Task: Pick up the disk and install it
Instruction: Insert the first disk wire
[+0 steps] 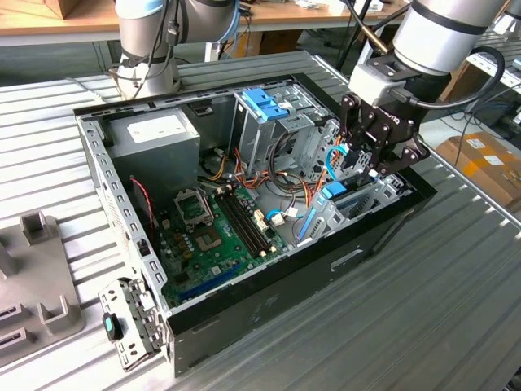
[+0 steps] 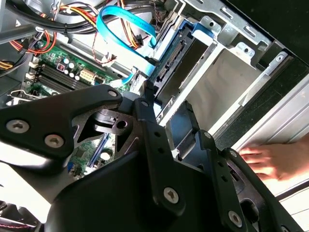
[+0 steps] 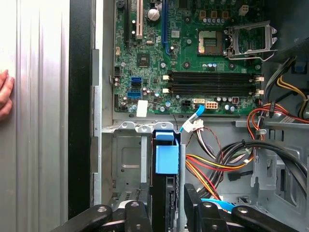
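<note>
The disk [image 3: 166,159] stands on edge in the drive bay [image 3: 125,164] at the case's corner, its light-blue carrier tab facing the first wrist view. In the second wrist view its connector edge [image 2: 173,57] and blue rails sit inside the silver bay. My gripper [image 3: 168,203] straddles it from above, and its black fingers [image 3: 141,212] are part open above it. In the exterior view the gripper [image 1: 365,167] hangs over the case's right end, with the disk's blue carrier [image 1: 334,192] just below it.
The open computer case [image 1: 269,314] lies on a slatted metal table. Inside are the motherboard [image 1: 216,232], a grey power-supply box [image 1: 155,134], a tall cage with a blue handle [image 1: 264,102] and loose cables [image 3: 217,164]. A person's hand [image 2: 270,162] rests beside the case.
</note>
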{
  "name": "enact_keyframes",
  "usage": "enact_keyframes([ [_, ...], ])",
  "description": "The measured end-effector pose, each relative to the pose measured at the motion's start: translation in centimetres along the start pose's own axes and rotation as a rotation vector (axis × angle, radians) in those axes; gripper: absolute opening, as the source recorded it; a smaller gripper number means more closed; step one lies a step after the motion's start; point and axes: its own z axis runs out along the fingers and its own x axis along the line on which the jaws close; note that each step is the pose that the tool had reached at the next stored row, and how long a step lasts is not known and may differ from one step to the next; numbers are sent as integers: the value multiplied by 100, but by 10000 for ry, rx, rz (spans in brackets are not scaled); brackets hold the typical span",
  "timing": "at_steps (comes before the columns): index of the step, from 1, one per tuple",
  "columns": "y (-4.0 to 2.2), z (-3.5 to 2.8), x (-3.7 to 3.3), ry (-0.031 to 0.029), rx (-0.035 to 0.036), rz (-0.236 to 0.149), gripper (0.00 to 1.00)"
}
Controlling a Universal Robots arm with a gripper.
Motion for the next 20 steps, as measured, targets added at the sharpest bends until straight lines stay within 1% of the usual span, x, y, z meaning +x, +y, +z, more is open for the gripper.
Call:
enact_keyframes([
  [7, 0, -4, 0, 0, -19, 0, 42],
  [13, 0, -94, 2, -2, -23, 0, 42],
  [20, 0, -98, 1, -1, -23, -1, 42],
])
